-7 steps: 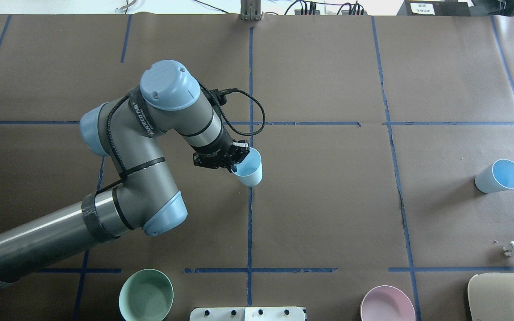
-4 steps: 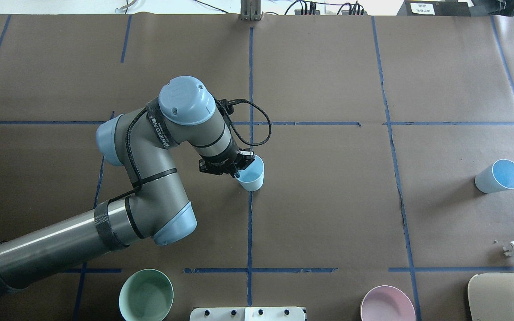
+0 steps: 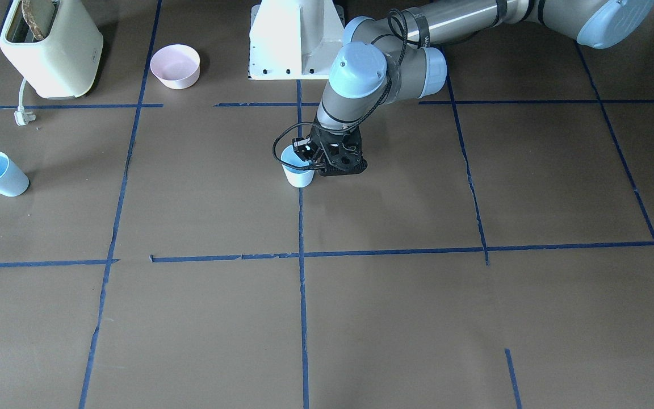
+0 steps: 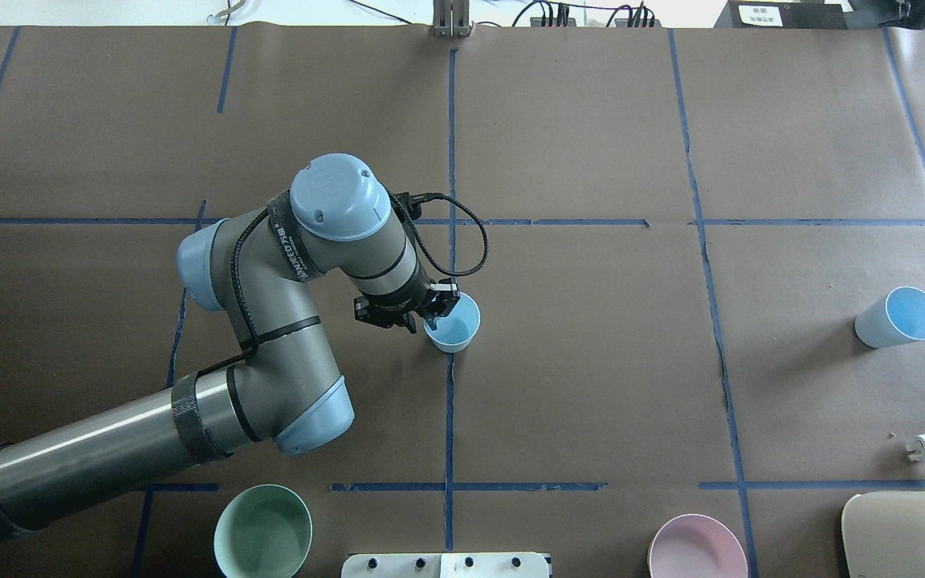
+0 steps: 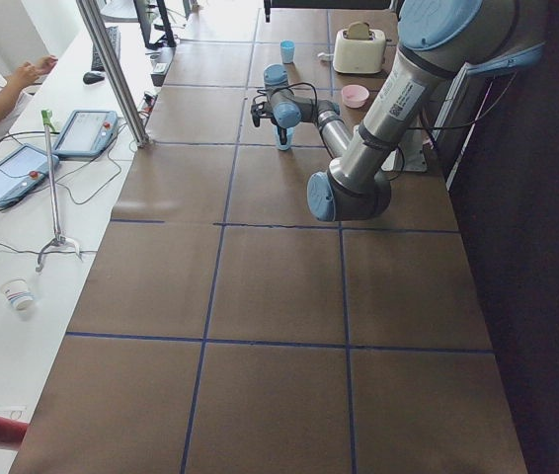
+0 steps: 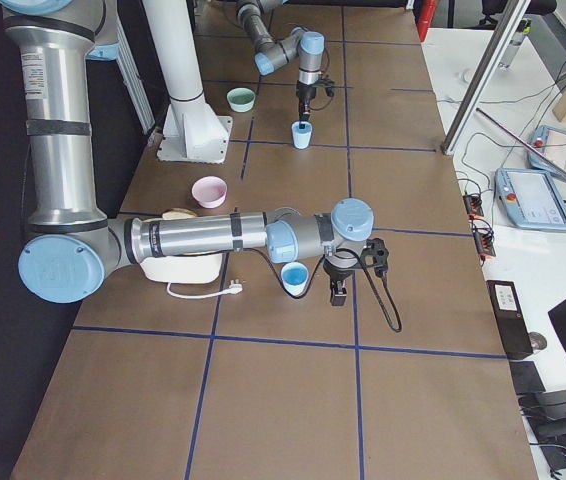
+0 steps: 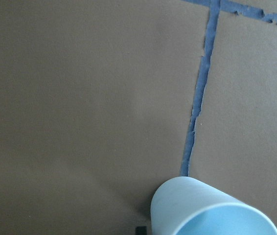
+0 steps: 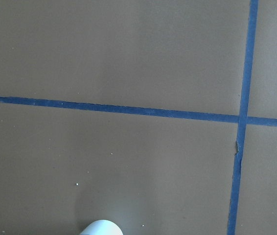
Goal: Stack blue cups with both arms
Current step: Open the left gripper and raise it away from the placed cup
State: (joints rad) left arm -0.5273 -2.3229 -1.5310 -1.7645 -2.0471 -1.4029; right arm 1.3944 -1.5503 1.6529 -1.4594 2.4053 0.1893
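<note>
1. The tabletop (image 4: 591, 385) is the biggest thing. It is brown paper with blue tape lines, and everything sits on it.
2. The left arm (image 4: 286, 321) reaches out from the white base (image 3: 296, 40) to the spot straight in front of it. The right arm (image 6: 193, 237) reaches out to the base's right side.
3. The middle cup (image 4: 456, 325) stands mouth up straight in front of the base, on a blue tape line. The side cup (image 4: 896, 317) sits well away on the base's right side, and I think its mouth is up too.
4. Both cups look light, thin and stiff, with smooth sides that may be slippery. They get thinner toward the bottom, so a grip on the sides could slide off. The rim looks like the best place to hold — one finger inside, one outside.
5. The left end effector (image 4: 433, 313) has held the middle cup's rim in just that way and is now letting go.
6. The right end effector (image 6: 336, 293) hangs just beside the side cup. I cannot tell if it is wide or narrow.
</note>
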